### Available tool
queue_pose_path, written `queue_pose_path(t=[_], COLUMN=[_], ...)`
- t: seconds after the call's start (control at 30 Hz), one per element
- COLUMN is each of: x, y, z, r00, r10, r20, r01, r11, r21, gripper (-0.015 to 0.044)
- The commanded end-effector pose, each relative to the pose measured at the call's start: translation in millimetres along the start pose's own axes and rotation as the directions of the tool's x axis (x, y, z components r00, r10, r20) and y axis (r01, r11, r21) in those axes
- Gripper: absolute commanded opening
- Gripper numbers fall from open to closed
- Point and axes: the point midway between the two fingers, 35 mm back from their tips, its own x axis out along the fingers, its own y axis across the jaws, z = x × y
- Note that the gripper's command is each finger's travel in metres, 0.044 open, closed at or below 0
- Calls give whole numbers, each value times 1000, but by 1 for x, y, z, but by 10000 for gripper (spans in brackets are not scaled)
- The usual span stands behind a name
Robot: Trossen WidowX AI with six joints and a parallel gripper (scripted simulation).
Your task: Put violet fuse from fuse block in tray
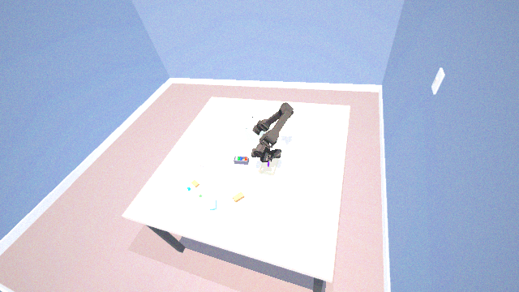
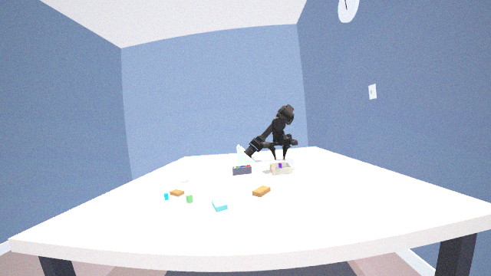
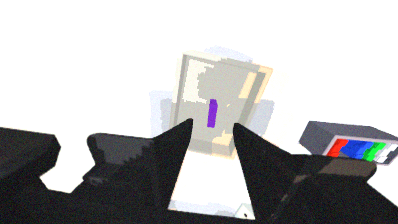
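The violet fuse is free of the fingers, upright or nearly so in the top and exterior views, within the outline of the beige tray. Whether it touches the tray floor cannot be told. My gripper is open and empty above the tray, pointing down, with its fingertips apart on either side above the fuse. The dark fuse block stands apart from the tray and holds red, blue, green and white fuses.
Two orange blocks lie toward the front of the table, one farther left. Near them are a cyan piece, a green piece and a light blue block. A pale wedge stands behind the fuse block.
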Motion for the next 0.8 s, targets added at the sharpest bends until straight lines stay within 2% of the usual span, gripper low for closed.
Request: queue_pose_path(t=[0.0,0.03,0.2,0.77], x=[0,-2,-36,-36], y=[0,0,0,1], z=[0,0,-1,-1], r00=[1000,1000,1000,1000], r10=[0,0,4,6], r20=[-1,-2,-4,0], r01=[0,0,-4,-6], r11=[1000,1000,1000,1000], r21=[-1,-1,4,5], gripper=[315,330,330,330])
